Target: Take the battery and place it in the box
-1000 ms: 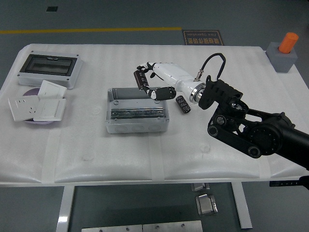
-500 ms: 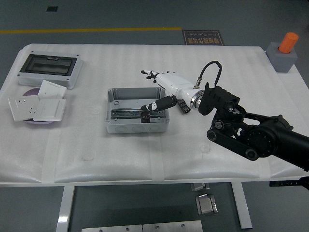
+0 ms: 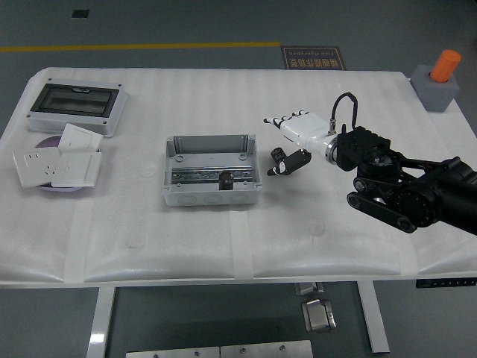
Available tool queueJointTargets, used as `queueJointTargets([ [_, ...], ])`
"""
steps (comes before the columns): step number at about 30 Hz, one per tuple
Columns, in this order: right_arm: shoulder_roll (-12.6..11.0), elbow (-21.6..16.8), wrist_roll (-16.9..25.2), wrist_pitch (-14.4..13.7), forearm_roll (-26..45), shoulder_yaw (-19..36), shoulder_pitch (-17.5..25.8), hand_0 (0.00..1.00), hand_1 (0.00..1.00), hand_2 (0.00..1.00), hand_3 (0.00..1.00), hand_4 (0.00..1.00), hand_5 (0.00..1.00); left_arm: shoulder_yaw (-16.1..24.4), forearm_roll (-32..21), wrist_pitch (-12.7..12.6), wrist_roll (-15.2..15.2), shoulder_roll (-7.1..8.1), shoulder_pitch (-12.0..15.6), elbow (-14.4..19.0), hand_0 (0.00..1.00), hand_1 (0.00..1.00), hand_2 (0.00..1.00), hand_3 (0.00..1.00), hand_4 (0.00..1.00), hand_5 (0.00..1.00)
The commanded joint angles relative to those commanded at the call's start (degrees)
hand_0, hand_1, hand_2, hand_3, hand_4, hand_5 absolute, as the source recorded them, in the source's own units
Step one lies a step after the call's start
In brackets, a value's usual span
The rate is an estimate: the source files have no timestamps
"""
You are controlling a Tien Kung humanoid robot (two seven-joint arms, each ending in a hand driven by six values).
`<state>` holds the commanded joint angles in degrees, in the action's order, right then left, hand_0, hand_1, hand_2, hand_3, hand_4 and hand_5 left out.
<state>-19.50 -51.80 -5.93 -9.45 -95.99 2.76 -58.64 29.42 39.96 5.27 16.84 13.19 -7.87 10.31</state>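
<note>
1. At the table's centre sits a grey open box on the white table; a dark battery lies inside it, toward the box's 4 o'clock corner, against the metal rail along the near wall.
2. At 3 o'clock from the box, a second battery lies on the table surface, just outside the box's right wall.
3. Right hand: white-backed with black fingers, it hovers just beside this second battery; the fingers are spread loosely and grasp nothing, the thumb pointing down near the battery. Whether the thumb touches it cannot be told.
4. Right arm: black, entering from 3 o'clock, with a looped cable at the wrist.
5. At 10 o'clock on the table lies a grey case with a dark window.
6. At 9 o'clock, white wall sockets are stacked on a purple disc.
7. At 2 o'clock, at the table's far corner, stands a grey block with an orange cylinder.
</note>
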Motion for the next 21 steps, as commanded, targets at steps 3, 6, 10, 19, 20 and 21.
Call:
queueJointTargets([
  [3,0.1,1.0,0.7,2.1,-2.7,0.0,-0.6,0.958,0.803,0.908,0.998,0.998,0.599,-0.2,-0.2,0.0,-0.1,-0.03,0.0,0.0,0.485,0.588,0.409,0.521,0.476,0.268],
  [6,0.4,1.6,1.5,4.3,-5.4,1.1,-1.0,0.948,0.775,0.876,0.992,0.987,0.592,-0.5,-0.4,-0.1,-0.2,-0.06,-0.1,0.0,0.485,0.588,0.408,0.521,0.476,0.266],
  [10,0.7,2.0,2.1,5.3,-7.7,2.1,-1.3,0.906,0.738,0.842,0.915,0.788,0.478,-1.0,-0.9,-0.1,-0.4,-0.09,-0.1,0.0,0.485,0.588,0.408,0.522,0.477,0.261],
  [19,2.0,3.3,3.4,7.8,-11.7,4.5,-0.9,0.883,0.72,0.82,0.884,0.708,0.42,-2.0,-1.7,-0.2,-0.7,0.05,-0.5,0.0,0.485,0.588,0.408,0.521,0.478,0.259],
  [20,2.1,3.5,3.6,8.1,-12.2,4.8,-0.7,0.883,0.72,0.82,0.884,0.708,0.42,-2.1,-1.8,-0.2,-0.7,0.06,-0.5,0.0,0.485,0.588,0.408,0.521,0.478,0.259],
  [21,2.2,3.6,3.8,8.4,-12.6,5.0,-0.6,0.883,0.72,0.82,0.884,0.708,0.42,-2.2,-1.8,-0.2,-0.8,0.07,-0.6,0.0,0.485,0.588,0.408,0.521,0.478,0.259],
])
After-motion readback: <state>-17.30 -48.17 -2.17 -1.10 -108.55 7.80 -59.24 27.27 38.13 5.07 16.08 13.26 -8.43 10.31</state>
